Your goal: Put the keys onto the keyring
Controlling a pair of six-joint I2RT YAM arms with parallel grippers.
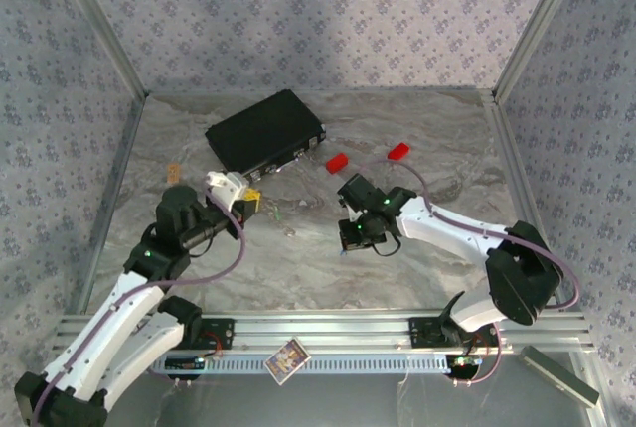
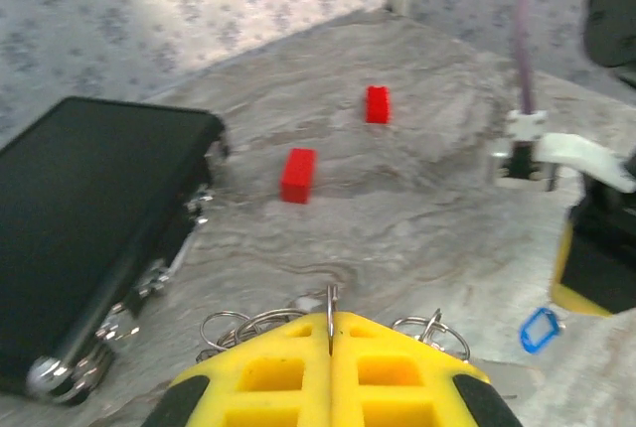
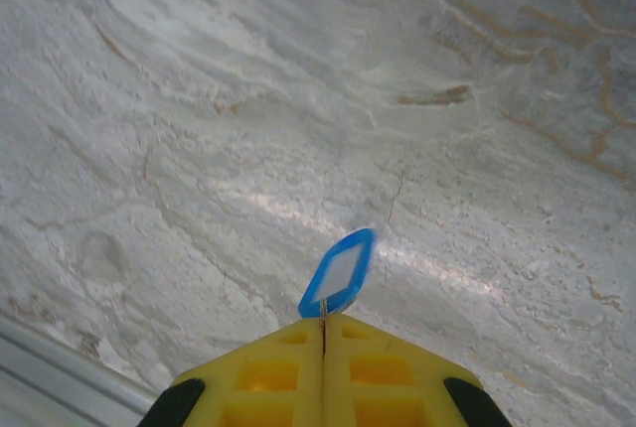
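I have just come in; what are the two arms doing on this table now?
The left gripper is shut on the thin metal keyring. The right gripper is shut on the key with the blue head, pinching it at its fingertips. The two grippers stand apart, so this key is not yet on the keyring.

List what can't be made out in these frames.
- keyring: left wrist view, lower part hidden behind the shut fingers of the left gripper.
- blue key: right wrist view, blade hidden between the shut fingers of the right gripper; blurred in the left wrist view.
- black case: cut off by the left wrist view's left edge.
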